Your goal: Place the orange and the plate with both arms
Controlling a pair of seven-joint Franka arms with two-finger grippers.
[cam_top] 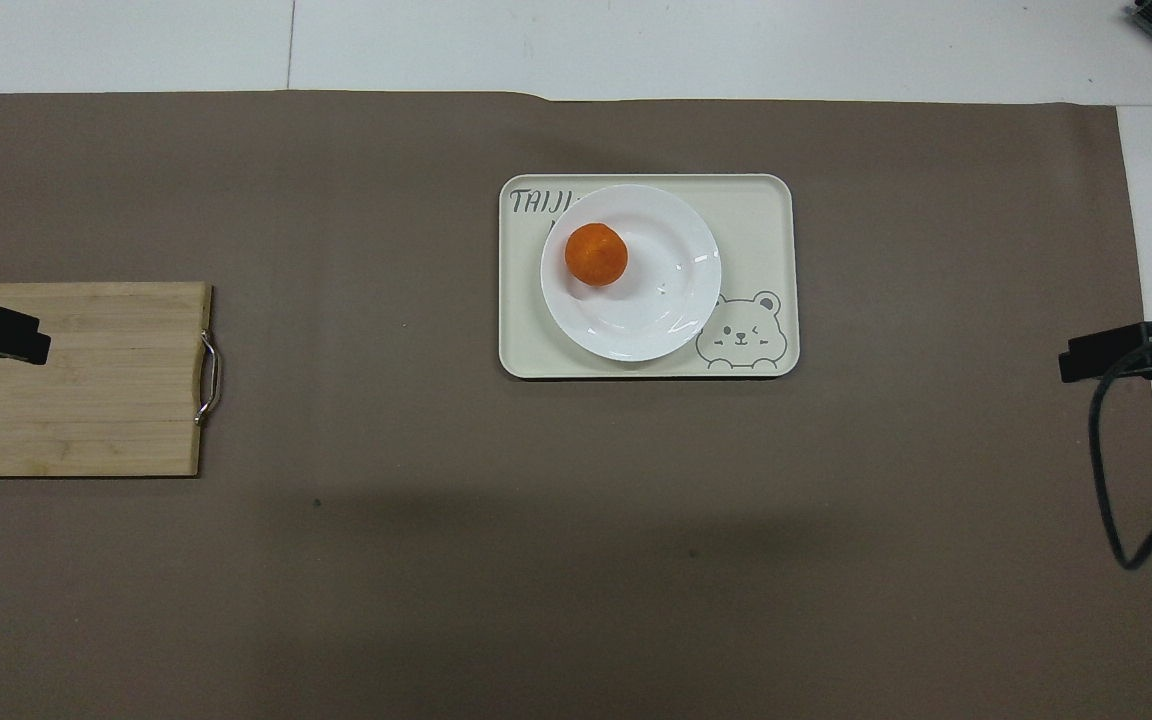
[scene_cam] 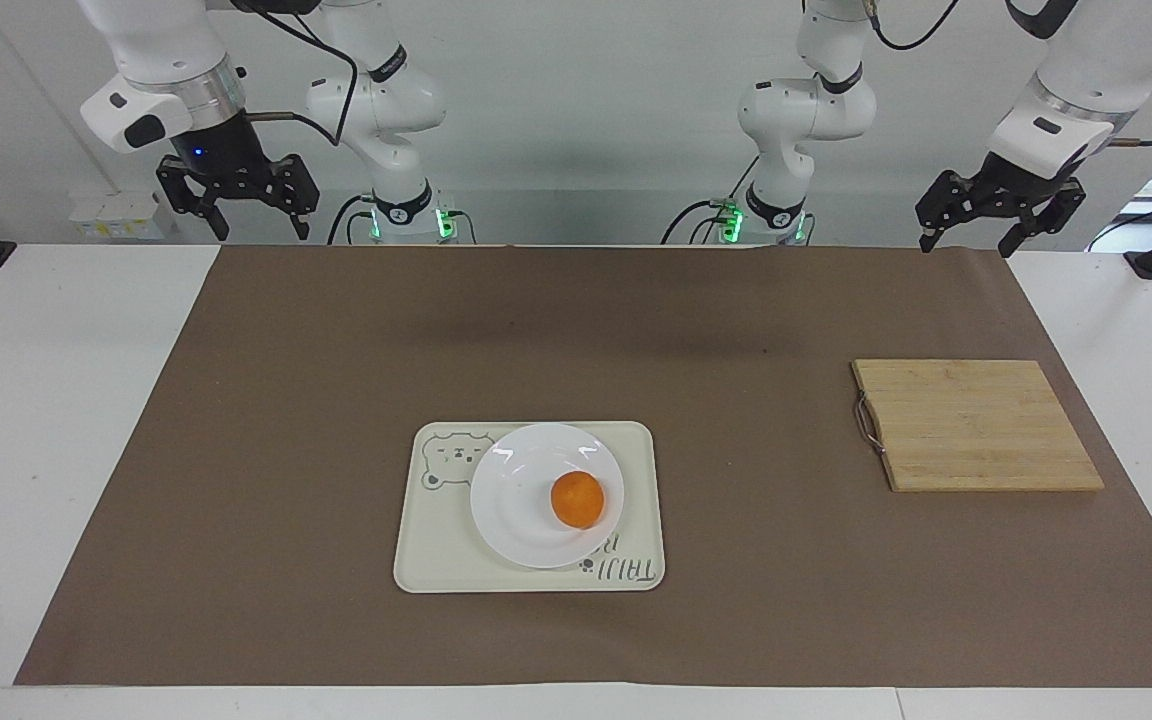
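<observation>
A brown mat (scene_cam: 576,400) covers the tabletop (scene_cam: 56,400), with a wooden cutting board (scene_cam: 976,425) at the facing view's right and a cream tray (scene_cam: 436,540) at lower centre. On the tray sits the plate (scene_cam: 516,500), the orange (scene_cam: 577,500) resting on it. The right gripper (scene_cam: 239,212), upper left, and the left gripper (scene_cam: 972,230), upper right, hang raised with fingers apart, holding nothing.

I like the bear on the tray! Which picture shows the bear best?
The overhead view: there the bear on the tray is upright, its whole face showing beside the plate. In the facing view the bear is upside down and smaller.
</observation>
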